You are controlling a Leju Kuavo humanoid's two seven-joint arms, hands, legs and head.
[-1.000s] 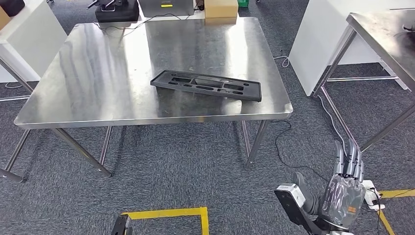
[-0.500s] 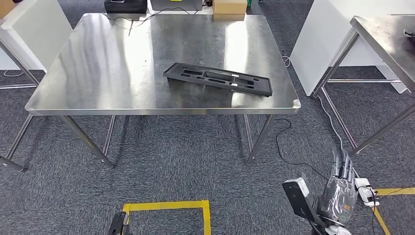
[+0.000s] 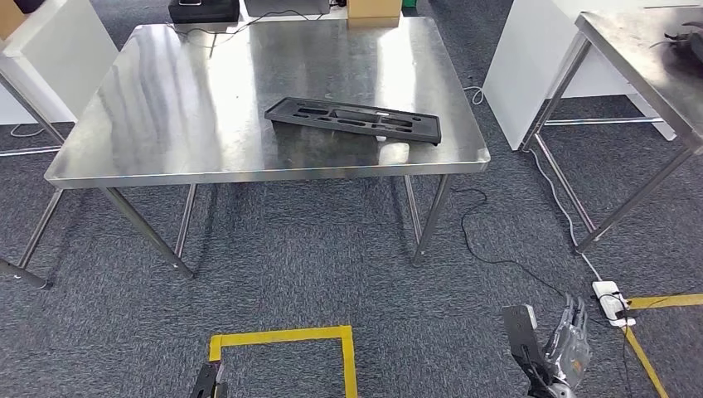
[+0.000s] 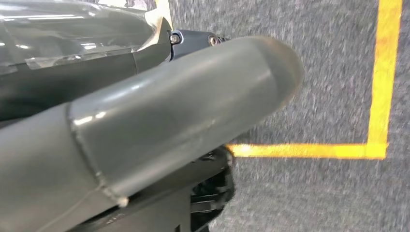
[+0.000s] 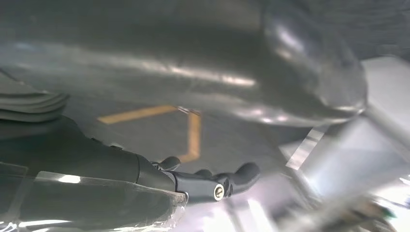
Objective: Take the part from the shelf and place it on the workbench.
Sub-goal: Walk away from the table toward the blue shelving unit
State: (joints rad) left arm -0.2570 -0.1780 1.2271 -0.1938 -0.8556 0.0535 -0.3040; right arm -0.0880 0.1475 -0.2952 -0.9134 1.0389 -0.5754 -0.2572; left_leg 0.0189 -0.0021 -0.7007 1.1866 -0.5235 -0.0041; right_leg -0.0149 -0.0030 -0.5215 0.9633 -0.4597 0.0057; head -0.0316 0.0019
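Part (image 3: pixel 354 121) on workbench (image 3: pixel 166 108); right hand (image 3: pixel 567 351) edge-cropped, prob. empty.

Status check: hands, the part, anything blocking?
Right hand low at side, holding nothing. Left hand holds nothing. Black part flat on workbench, near its front right corner. Nothing blocking.

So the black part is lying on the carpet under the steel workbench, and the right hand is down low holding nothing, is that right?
Not quite. The head view shows the black part lying on top of the steel workbench, near its front right corner, not on the carpet. The rest holds: the right hand hangs low, holding nothing.
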